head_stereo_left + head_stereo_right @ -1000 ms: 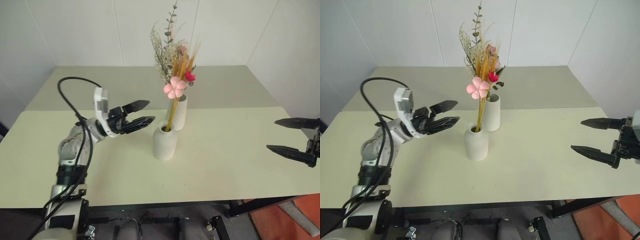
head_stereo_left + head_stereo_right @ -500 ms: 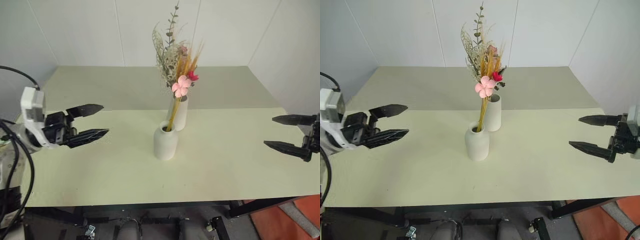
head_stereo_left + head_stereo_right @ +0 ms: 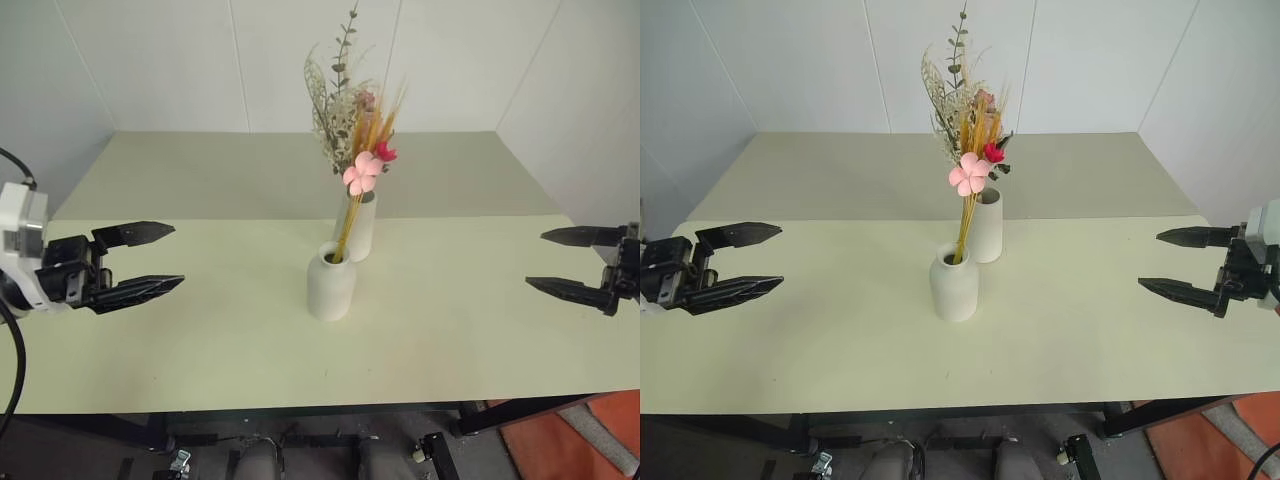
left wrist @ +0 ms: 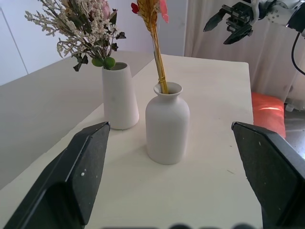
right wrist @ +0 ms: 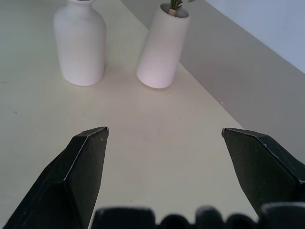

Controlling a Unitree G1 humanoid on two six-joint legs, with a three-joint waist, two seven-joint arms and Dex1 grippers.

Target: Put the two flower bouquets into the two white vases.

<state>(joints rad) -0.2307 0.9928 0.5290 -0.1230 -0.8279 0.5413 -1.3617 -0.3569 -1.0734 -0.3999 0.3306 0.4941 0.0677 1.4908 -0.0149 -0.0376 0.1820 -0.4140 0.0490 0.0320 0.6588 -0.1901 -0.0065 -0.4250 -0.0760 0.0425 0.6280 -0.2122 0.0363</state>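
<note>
Two white vases stand at the table's middle. The shorter bottle-shaped vase (image 3: 330, 283) holds the slim bundle of yellow-orange stems with pink and red flowers (image 3: 362, 170). Just behind it the taller cylinder vase (image 3: 358, 227) holds the bushy cream and green bunch (image 3: 337, 95). My left gripper (image 3: 148, 258) hangs open and empty over the table's left side, well clear of the vases. My right gripper (image 3: 560, 261) is open and empty at the right edge. The left wrist view shows both vases (image 4: 167, 122) (image 4: 118, 97) between its fingers.
The pale table (image 3: 460, 310) abuts a second table (image 3: 230, 170) behind it. White walls close the back and both sides. An orange-red patch of floor (image 3: 590, 440) lies beyond the front right corner.
My left gripper has drawn back from beside the vases to the table's left side, staying open. The right gripper has barely shifted. The flowers stay in the vases.
</note>
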